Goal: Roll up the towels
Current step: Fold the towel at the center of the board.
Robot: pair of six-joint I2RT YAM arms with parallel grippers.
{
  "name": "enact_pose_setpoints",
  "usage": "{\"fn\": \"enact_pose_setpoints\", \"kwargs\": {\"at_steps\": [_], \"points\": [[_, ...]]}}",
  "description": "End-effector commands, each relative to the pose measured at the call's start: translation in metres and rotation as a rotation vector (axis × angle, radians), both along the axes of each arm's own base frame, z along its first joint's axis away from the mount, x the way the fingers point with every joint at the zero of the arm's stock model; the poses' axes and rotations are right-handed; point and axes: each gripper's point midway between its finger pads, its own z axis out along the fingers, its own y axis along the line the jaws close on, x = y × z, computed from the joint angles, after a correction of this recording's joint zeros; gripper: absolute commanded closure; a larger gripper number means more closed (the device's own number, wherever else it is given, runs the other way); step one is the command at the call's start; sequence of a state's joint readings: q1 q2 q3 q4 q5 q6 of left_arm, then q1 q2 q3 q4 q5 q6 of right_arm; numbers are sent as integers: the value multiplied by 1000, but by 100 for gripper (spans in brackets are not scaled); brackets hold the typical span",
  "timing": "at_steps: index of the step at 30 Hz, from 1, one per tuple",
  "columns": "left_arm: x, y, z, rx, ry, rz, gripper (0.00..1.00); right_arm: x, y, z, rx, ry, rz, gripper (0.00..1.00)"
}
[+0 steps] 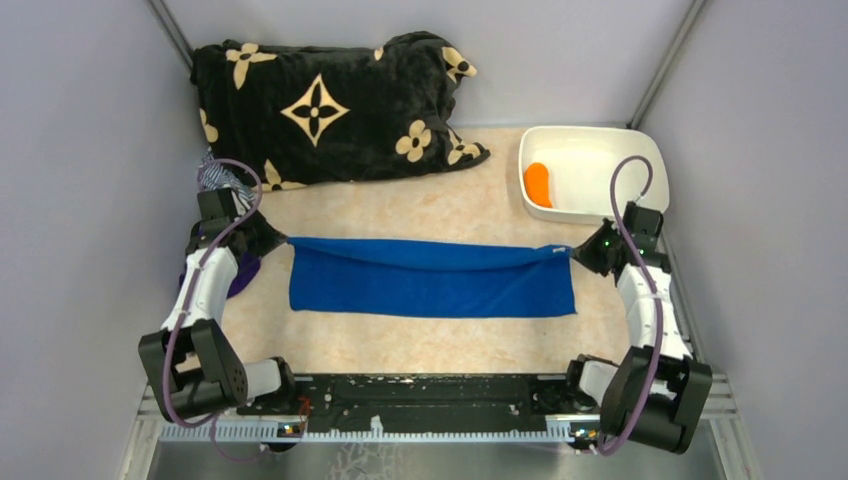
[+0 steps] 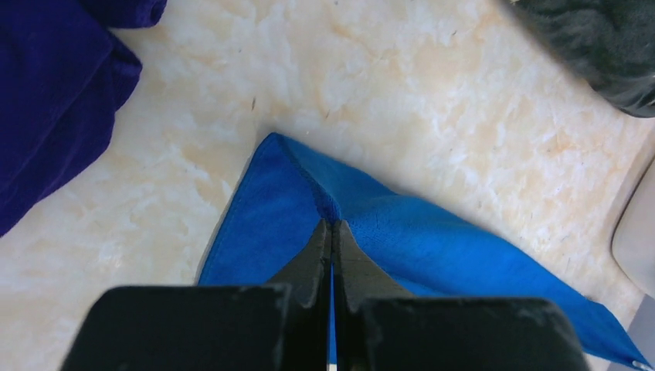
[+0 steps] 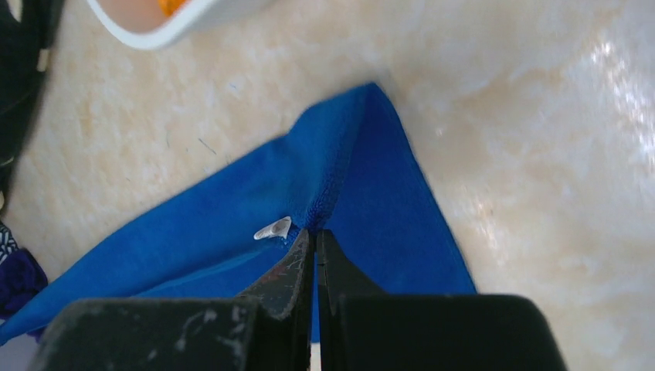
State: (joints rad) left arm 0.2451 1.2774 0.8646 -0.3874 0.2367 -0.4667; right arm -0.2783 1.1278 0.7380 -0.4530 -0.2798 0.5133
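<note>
A royal blue towel (image 1: 432,278) is stretched across the middle of the table, its far edge lifted at both ends. My left gripper (image 1: 284,240) is shut on the towel's left corner (image 2: 328,202), pinching the hem. My right gripper (image 1: 574,250) is shut on the right corner (image 3: 324,209), beside a small white tag (image 3: 273,228). An orange towel (image 1: 538,184), rolled up, lies in the white tub (image 1: 640,150) at the back right.
A big black plush blanket with tan flowers (image 1: 330,105) lies at the back left. A dark purple cloth (image 2: 54,93) sits by the left arm. Grey walls close in both sides.
</note>
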Motion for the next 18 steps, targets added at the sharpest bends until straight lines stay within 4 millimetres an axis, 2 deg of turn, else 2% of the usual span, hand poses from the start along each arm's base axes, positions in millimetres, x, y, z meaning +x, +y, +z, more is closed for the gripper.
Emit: {"fn": "enact_pose_setpoints", "kwargs": {"at_steps": [1,7,10,13,18], "points": [[-20,9,-1,43,29,46,100,-33,1,-6,25,81,-77,100],[-43,18,-11,79,93,114,100,-63,-7,-18,-1,187,-184,100],[-51,25,-14,106,122,155,100,-75,-18,-20,-48,234,-249,100],[-55,28,-12,119,131,175,99,-79,-28,-16,-89,249,-292,100],[-67,27,-18,111,177,190,98,-83,-28,-18,-85,266,-301,100]]}}
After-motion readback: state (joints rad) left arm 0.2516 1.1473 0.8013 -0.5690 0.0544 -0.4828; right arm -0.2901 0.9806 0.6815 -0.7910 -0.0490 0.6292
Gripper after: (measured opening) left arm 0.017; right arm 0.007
